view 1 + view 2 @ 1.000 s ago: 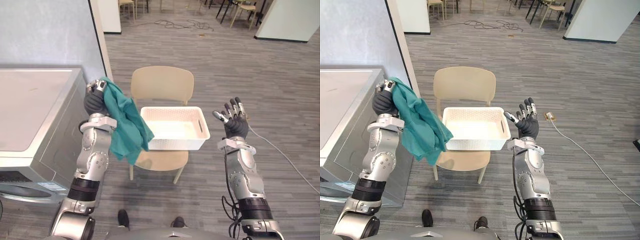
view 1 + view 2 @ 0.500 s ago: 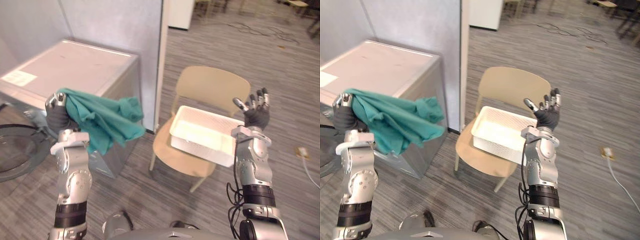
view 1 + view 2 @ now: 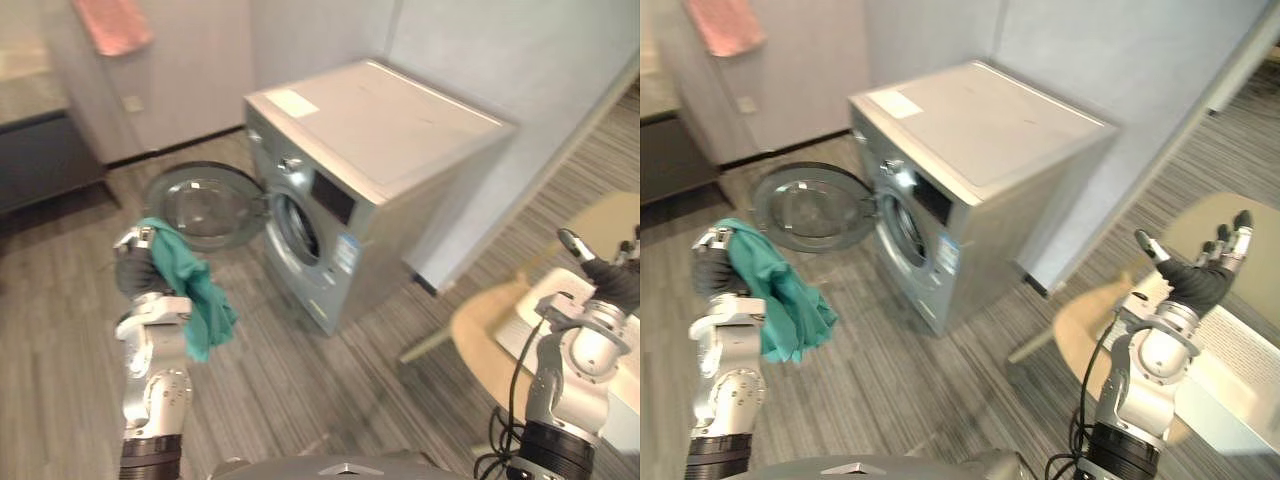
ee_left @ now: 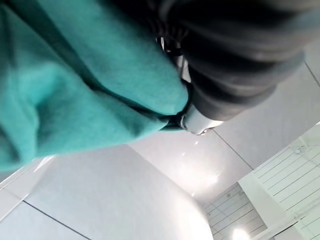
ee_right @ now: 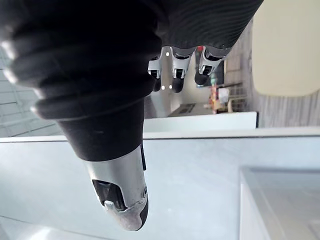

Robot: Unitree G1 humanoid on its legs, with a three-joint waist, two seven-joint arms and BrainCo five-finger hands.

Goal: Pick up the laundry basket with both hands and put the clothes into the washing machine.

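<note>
Left eye view: the left hand (image 3: 138,272) is raised, its fingers curled round a teal garment (image 3: 195,305) that hangs well short of the washing machine (image 3: 390,170). The machine's round door (image 3: 205,205) stands open just beyond the hand. A pink cloth (image 3: 112,22) hangs on the far wall.

Right eye view: the right hand (image 3: 1196,282), fingers spread and holding nothing, is raised near the white basket (image 3: 1250,370) on a beige chair (image 3: 1090,335).

Left wrist view: the garment is bunched against the hand.

Right wrist view: the fingers are straight.

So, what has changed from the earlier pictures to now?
The camera has turned from the chair toward the washing machine, whose door stands open. The left hand stays shut on the teal cloth, the right hand stays open, and the basket stays on the chair.
</note>
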